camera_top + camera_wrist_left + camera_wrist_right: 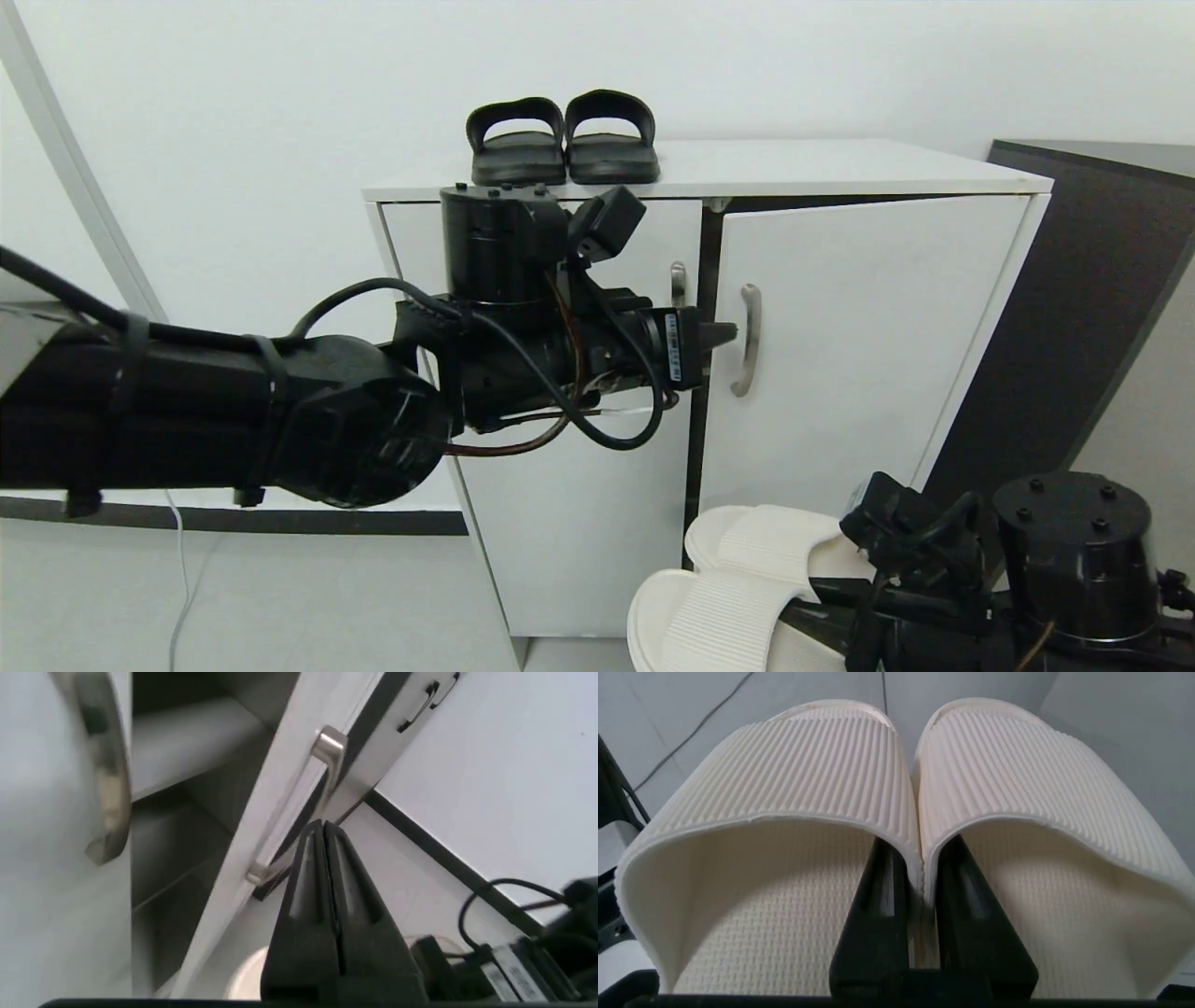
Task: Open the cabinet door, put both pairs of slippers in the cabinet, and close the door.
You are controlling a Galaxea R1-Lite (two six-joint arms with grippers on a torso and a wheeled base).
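Observation:
The white cabinet [560,523] faces me, and its right door [840,373] stands slightly ajar with a dark gap beside it. A pair of black slippers [563,140] sits on the cabinet top. My left gripper [726,332] is shut on nothing, its tip just beside the right door's metal handle [747,341]. In the left wrist view the shut fingers [313,891] lie next to that handle [294,803], with shelves [187,742] showing through the gap. My right gripper [915,873] is shut on the touching inner sides of a pair of cream slippers [831,775], held low at the right [738,579].
The left door's handle [678,283] is just behind my left wrist. A dark panel [1102,308] stands close to the cabinet's right side. A thin cable [187,579] lies on the grey floor at the left, below a white wall.

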